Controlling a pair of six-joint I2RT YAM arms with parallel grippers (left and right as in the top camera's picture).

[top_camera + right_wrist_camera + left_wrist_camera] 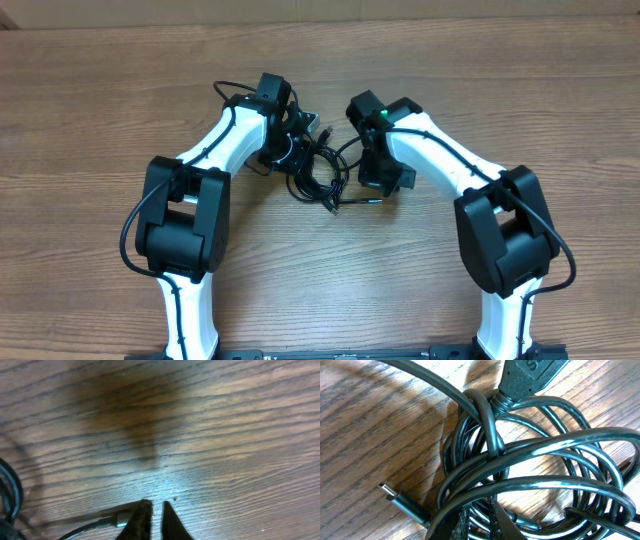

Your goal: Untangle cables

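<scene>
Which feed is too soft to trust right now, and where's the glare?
Right wrist view: soft all over, the plug at the bottom edge smeared, a dark shadow on the table above it. Left wrist view: sharp, with bright streaks of glare on the cables. Overhead view: evenly lit, but the cables are tiny.

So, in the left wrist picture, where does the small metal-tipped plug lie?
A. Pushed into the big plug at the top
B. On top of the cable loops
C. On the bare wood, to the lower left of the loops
C: the small plug lies flat on the table, outside the tangled cables, at their lower left.
</scene>
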